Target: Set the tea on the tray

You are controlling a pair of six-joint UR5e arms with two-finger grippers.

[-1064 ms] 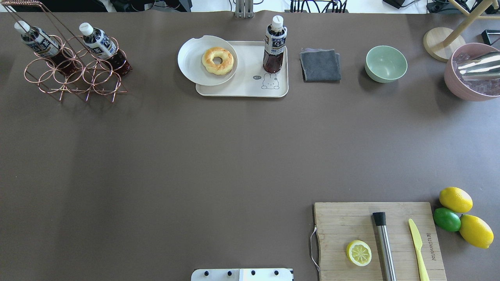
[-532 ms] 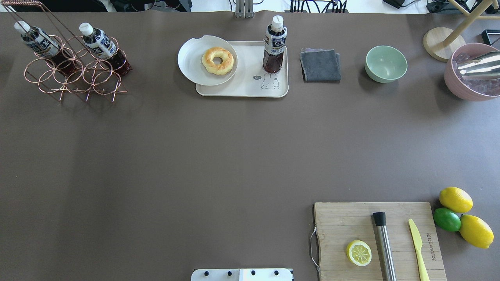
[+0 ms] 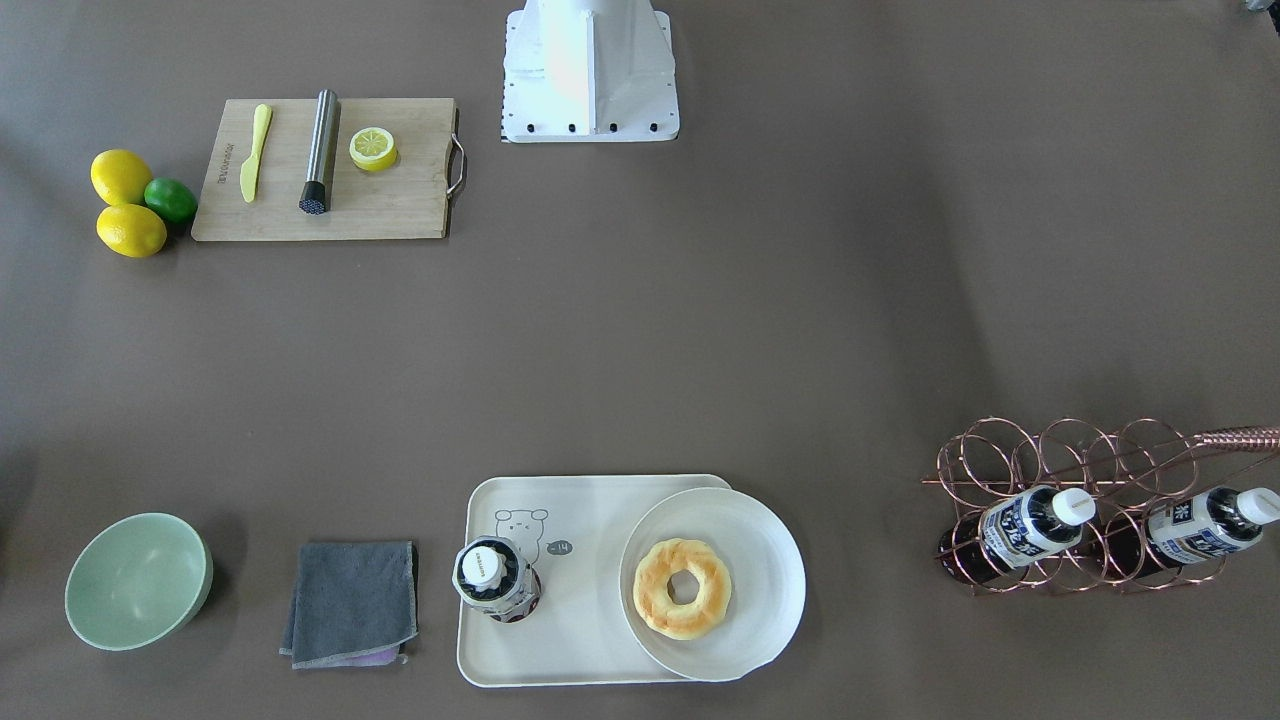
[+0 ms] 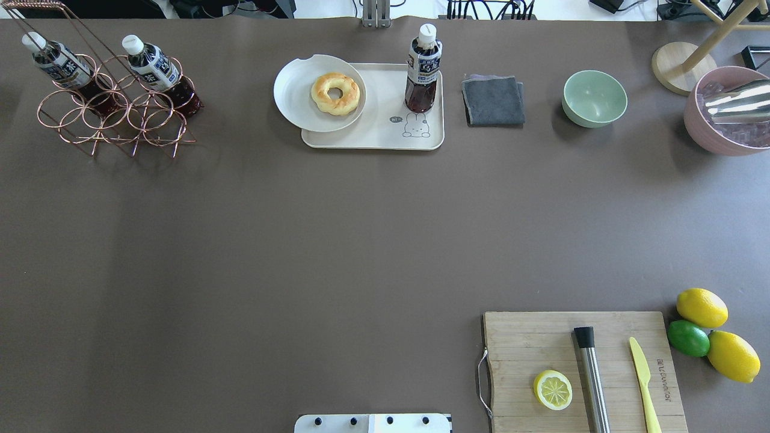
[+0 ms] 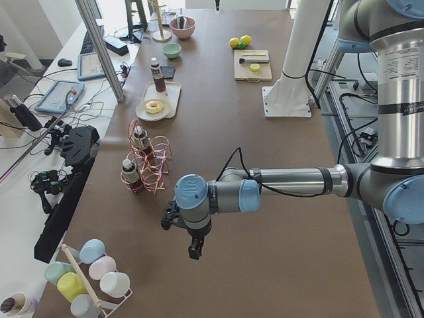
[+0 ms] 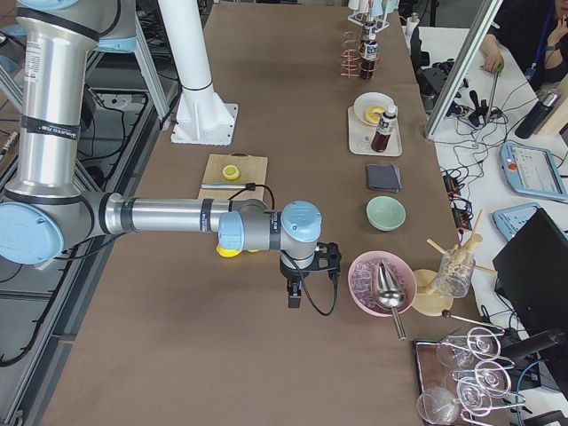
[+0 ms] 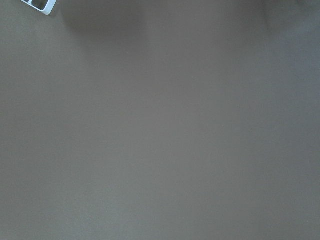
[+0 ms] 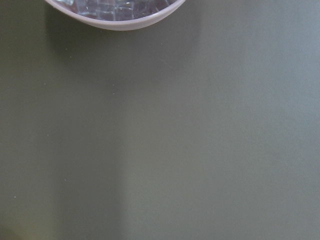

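A tea bottle with a white cap stands upright on the cream tray, at its end by the bear drawing; it also shows from the front on the tray. Two alike bottles lie in a copper wire rack. My left gripper hangs over bare table past the rack, and my right gripper hangs near a pink bowl. Both show only in the side views, so I cannot tell whether they are open or shut. Both are far from the tray.
A round white plate with a doughnut overlaps the tray. A grey cloth, a green bowl and a pink bowl of ice stand along the far edge. A cutting board holds a lemon half, a steel tool and a knife.
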